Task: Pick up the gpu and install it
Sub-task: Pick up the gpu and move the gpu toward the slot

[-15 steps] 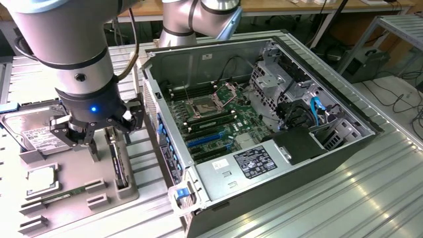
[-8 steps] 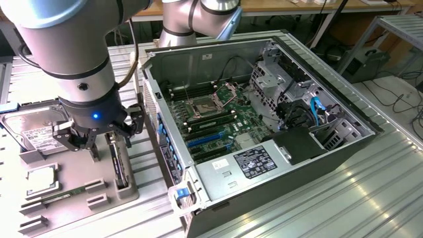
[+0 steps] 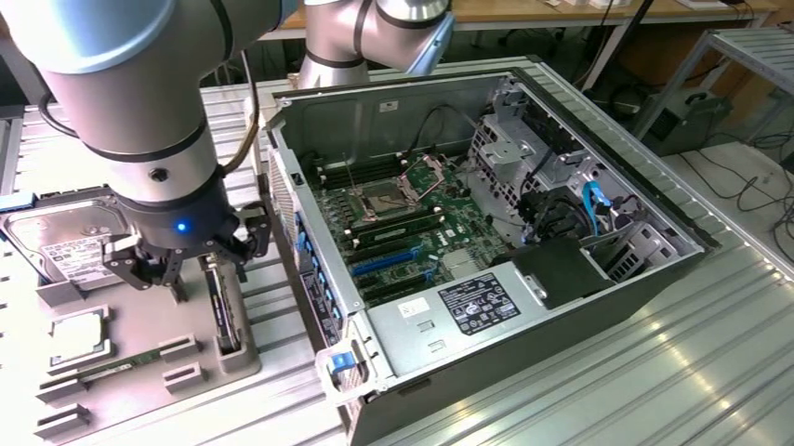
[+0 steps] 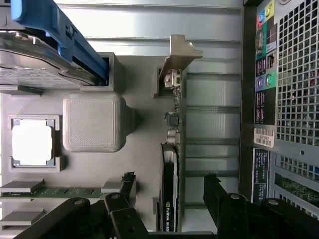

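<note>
The gpu (image 3: 225,316) stands on its long edge in a slot of the grey holder tray (image 3: 149,325), to the exterior view's left of the open computer case (image 3: 496,232). From the wrist view I look down on the gpu's (image 4: 172,149) thin green edge, with its silver end bracket (image 4: 180,52) at the far end and black fan housing (image 4: 168,199) near the fingers. My gripper (image 3: 208,269) hovers just above the card's end. My gripper (image 4: 169,183) is open, its black fingers (image 4: 127,185) standing either side of the card without touching it.
The tray also holds a hard drive (image 4: 45,55) with a blue rail, a processor (image 4: 32,142), a memory stick (image 4: 65,190) and a raised grey block (image 4: 94,122). The case's rear panel (image 4: 294,99) stands close beside the tray. Blue card slots (image 3: 385,262) show on the motherboard.
</note>
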Motion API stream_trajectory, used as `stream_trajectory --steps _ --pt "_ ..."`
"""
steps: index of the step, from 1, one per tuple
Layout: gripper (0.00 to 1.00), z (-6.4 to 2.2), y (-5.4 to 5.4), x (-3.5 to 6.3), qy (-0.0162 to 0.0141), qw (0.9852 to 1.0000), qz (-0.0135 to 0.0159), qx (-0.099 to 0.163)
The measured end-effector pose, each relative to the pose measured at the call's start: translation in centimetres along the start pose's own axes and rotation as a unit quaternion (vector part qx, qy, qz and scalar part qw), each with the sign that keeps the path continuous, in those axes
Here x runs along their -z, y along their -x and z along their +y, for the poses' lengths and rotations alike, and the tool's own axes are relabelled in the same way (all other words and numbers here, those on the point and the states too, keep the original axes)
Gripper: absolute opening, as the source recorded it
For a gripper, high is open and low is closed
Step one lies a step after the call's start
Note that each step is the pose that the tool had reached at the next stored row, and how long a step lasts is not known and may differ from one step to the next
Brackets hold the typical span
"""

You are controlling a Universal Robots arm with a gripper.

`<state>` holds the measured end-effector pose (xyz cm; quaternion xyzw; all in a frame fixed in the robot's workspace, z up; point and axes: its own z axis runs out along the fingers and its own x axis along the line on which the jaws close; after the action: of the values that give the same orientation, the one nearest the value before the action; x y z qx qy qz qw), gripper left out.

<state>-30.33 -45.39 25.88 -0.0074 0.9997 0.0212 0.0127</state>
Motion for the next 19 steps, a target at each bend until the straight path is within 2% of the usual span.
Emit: stream_trajectory --steps 19 --pt "0.66 -0.12 -0.1 -1.71 0.0 1.0 0.0 0.0"
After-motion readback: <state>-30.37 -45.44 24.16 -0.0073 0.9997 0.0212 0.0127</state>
